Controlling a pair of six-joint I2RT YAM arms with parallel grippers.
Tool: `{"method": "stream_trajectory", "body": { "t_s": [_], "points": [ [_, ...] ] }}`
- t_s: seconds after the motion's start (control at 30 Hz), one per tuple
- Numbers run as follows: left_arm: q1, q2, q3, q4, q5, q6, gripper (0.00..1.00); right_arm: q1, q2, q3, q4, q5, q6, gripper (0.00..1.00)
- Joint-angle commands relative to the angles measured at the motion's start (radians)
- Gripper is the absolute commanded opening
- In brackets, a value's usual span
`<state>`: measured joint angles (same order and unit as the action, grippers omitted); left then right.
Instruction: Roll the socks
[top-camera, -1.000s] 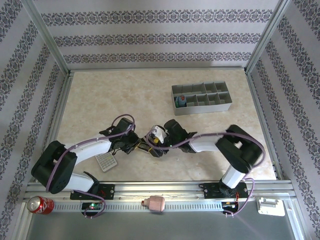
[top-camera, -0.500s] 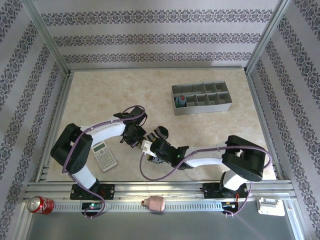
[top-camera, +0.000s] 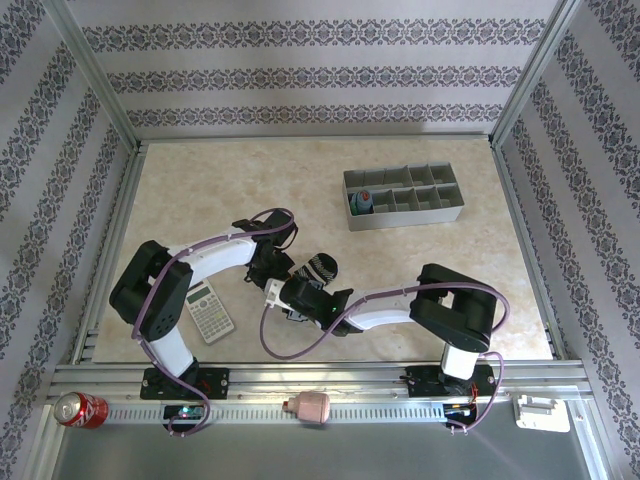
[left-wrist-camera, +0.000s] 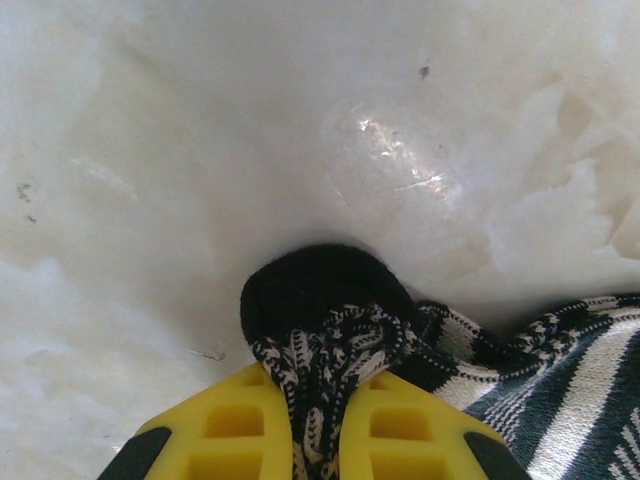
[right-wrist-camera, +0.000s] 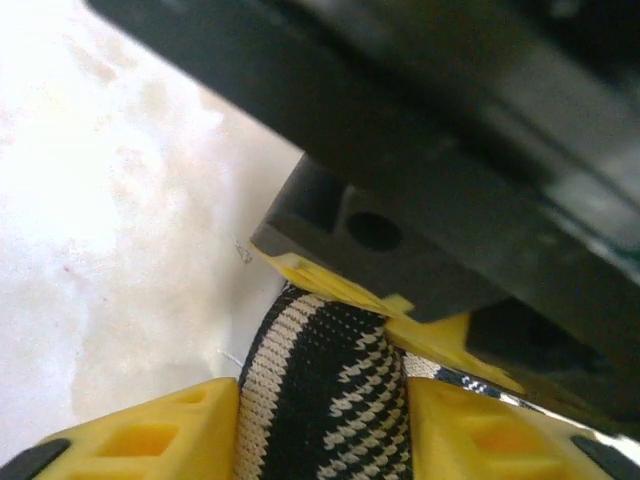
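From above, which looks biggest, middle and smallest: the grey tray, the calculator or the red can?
Largest: grey tray, clearly.
Then: calculator and red can look about alike. The can sits nearer the camera, so I won't rank those two.

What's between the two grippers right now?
The black-and-white striped sock, and nothing else. The left wrist view shows the left gripper pinching its bunched end. The right wrist view shows the right gripper closing around the same sock.
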<state>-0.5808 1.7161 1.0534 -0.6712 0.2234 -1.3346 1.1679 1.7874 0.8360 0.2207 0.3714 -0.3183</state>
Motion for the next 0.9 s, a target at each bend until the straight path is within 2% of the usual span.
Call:
{"method": "stream_trajectory", "body": {
  "t_s": [0.0, 0.1, 0.2, 0.27, 0.43, 0.57, 0.67, 0.87],
  "points": [
    [-0.016, 0.054, -0.03, -0.125, 0.007, 0.014, 0.0, -0.034, 0.062, 0.024, -0.078, 0.053, 0.039, 0.34],
    [-0.014, 0.038, -0.036, -0.119, 0.011, 0.002, 0.0, -0.043, 0.072, 0.032, -0.111, 0.049, 0.055, 0.14],
    [-0.008, 0.008, -0.051, -0.09, 0.031, -0.017, 0.02, -0.051, 0.084, 0.017, -0.147, 0.047, 0.091, 0.06],
    [-0.001, -0.016, -0.056, -0.074, 0.043, -0.032, 0.09, -0.056, 0.074, -0.014, -0.144, 0.03, 0.121, 0.0],
    [0.033, -0.082, -0.085, -0.012, 0.073, -0.086, 0.55, -0.105, 0.038, -0.083, -0.152, -0.136, 0.222, 0.0],
    [0.064, -0.142, -0.116, 0.071, 0.054, -0.142, 0.79, -0.14, 0.036, -0.125, -0.139, -0.257, 0.284, 0.0],
    [0.083, -0.164, -0.126, 0.15, 0.044, -0.16, 0.87, -0.162, 0.039, -0.155, -0.12, -0.319, 0.325, 0.0],
    [0.098, -0.19, -0.139, 0.25, 0.011, -0.166, 0.89, -0.205, 0.033, -0.203, -0.08, -0.415, 0.378, 0.0]
  ]
}}
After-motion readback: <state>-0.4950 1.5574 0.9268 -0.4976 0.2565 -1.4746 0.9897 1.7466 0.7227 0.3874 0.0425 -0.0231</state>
